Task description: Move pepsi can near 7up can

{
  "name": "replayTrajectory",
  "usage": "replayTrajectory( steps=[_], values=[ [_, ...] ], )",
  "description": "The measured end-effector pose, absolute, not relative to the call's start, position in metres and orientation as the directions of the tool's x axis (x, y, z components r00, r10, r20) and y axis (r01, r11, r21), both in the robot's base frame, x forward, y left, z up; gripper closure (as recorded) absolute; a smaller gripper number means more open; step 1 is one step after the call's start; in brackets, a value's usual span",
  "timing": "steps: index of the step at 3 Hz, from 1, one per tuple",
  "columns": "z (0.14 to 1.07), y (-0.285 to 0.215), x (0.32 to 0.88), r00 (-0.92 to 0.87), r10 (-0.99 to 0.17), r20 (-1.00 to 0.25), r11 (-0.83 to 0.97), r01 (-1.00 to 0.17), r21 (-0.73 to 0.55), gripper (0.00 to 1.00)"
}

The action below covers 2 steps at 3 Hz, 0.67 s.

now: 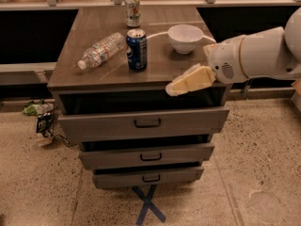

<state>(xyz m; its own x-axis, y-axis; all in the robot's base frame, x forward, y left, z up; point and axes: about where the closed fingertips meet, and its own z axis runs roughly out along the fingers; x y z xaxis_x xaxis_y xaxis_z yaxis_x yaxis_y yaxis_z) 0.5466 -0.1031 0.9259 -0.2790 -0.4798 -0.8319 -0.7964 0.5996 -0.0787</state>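
Observation:
The dark blue pepsi can (137,49) stands upright near the middle of the brown table top (155,69). The pale 7up can (133,10) with green and red markings stands upright at the table's far edge, a short way behind the pepsi can. My gripper (176,86) reaches in from the right on a white arm. It is over the table's front right edge, to the right of and nearer than the pepsi can, and touches neither can.
A clear plastic bottle (100,50) lies on its side left of the pepsi can. A white bowl (186,37) sits to its right, just behind my arm. The cabinet's drawers (146,124) face front. Blue tape (148,202) marks the floor.

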Motion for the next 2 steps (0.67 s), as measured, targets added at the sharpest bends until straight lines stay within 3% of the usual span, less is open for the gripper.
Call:
replayTrajectory(
  steps=[2],
  values=[
    [0.918, -0.057, 0.589, -0.235, -0.353, -0.906, 0.623, -0.781, -0.04, 0.0]
  ],
)
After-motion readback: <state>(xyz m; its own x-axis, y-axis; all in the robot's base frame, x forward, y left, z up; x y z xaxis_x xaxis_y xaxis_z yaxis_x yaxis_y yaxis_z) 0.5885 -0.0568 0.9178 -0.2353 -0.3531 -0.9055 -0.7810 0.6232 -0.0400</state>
